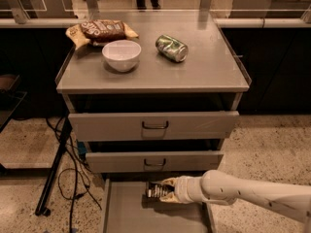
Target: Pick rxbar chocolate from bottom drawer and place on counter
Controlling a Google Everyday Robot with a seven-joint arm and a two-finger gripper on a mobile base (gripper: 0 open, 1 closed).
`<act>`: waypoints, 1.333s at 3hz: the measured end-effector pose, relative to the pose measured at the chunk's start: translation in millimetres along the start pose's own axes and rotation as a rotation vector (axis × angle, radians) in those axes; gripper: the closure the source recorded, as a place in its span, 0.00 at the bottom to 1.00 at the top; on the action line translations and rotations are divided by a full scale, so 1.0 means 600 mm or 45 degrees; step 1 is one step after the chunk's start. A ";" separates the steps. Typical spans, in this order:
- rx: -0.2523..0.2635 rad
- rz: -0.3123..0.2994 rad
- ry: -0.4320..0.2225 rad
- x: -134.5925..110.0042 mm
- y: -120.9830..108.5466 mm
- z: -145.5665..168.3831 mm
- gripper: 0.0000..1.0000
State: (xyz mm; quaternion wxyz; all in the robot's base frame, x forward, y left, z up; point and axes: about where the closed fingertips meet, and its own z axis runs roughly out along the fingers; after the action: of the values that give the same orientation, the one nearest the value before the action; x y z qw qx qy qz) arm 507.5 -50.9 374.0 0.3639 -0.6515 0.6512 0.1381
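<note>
Cabinet seen from the front and from above. Three grey metal drawers are stacked beneath a flat grey tabletop (209,74). The top drawer (194,125) and the middle drawer (194,161), each fitted with a loop handle, are shown slightly pulled out. The bottom drawer (127,212) is drawn out far towards the camera, so that its flat floor and raised sides are exposed.

A white arm (252,195) is extended from the lower right edge of the view across the right side of the bottom drawer. The gripper (165,192) is located at the rear of this drawer, just below the front of the middle drawer. The jaws are clamped on a chocolate bar (153,191), a small black wrapper with white lettering, which protrudes to the left of the gripper. A dark shadow is cast on the drawer floor under the bar; whether the bar is touching that floor cannot be told.

Three items are carried on the tabletop. A brown snack bag (102,30) is placed at the rear left. A white bowl (121,55) is set upright just in front of it. A green can (172,48) is laid on its side to the right of the bowl, apart from it.

Black cables (73,178) and a black stand leg (53,174) are seen on the speckled floor (272,144) to the left of the cabinet.
</note>
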 end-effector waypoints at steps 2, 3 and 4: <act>0.135 -0.256 0.033 -0.175 0.042 -0.230 1.00; 0.163 -0.240 0.038 -0.176 0.036 -0.251 1.00; 0.114 -0.208 0.002 -0.175 0.029 -0.242 1.00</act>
State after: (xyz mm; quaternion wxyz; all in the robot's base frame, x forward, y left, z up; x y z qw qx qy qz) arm 436.2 -65.2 538.6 0.4022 -0.6854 0.6019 0.0781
